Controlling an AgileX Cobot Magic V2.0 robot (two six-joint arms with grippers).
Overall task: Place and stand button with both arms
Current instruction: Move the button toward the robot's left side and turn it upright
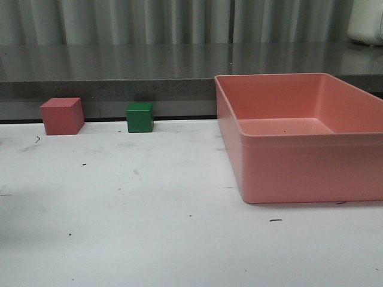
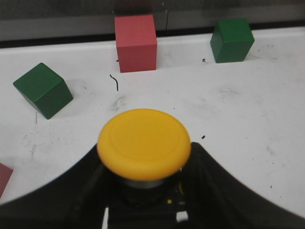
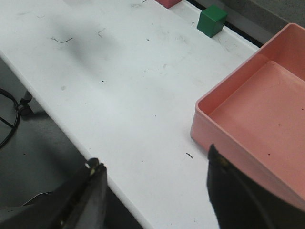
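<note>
In the left wrist view the button fills the foreground: a round yellow cap on a black collar, its black base sunk between the fingers. My left gripper is shut on the button's base, with a dark finger showing on either side, and holds it above the white table. My right gripper stands open and empty over the table's front edge, beside the pink bin's near corner. Neither arm nor the button appears in the front view.
A large pink bin takes up the right of the table. A pink cube and a green cube sit along the back edge. Another green cube lies left of them.
</note>
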